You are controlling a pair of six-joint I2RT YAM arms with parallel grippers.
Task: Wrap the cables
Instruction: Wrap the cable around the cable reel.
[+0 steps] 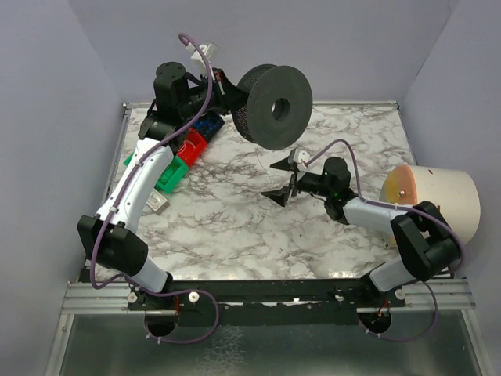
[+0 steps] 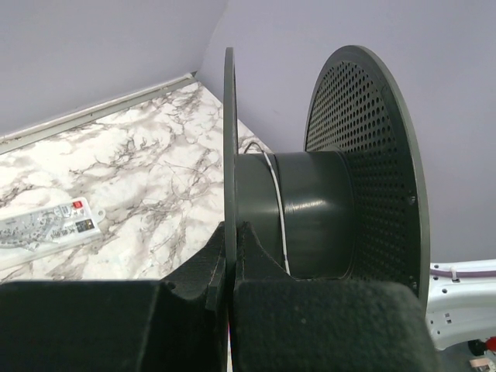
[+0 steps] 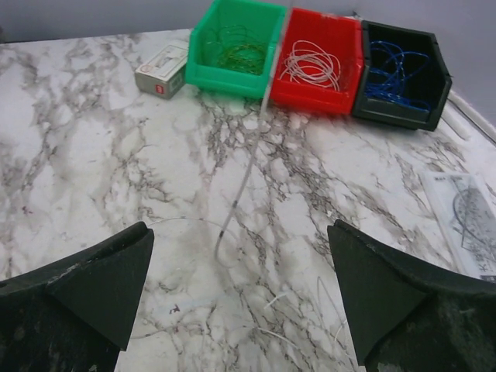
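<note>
A big black two-flanged spool (image 1: 274, 106) is held up above the back of the table. My left gripper (image 1: 224, 88) is shut on its near flange (image 2: 230, 139), which is pinched edge-on between the fingers (image 2: 231, 232). One whitish cable strand (image 2: 277, 225) crosses the dark hub (image 2: 310, 209), which is otherwise bare. In the right wrist view a thin pale cable (image 3: 244, 178) hangs down, and its curled end hangs above the marble. My right gripper (image 1: 280, 180) hovers open over the table middle, with the cable end between its spread fingers (image 3: 239, 232), touching neither.
Green (image 3: 236, 46), red (image 3: 318, 58) and black (image 3: 403, 74) bins of coiled wires stand at the left back (image 1: 192, 146). A small white box (image 3: 161, 71) lies beside the green bin. A printed leaflet (image 3: 465, 217) lies on the marble. A cream cylinder (image 1: 434, 200) stands at the right edge.
</note>
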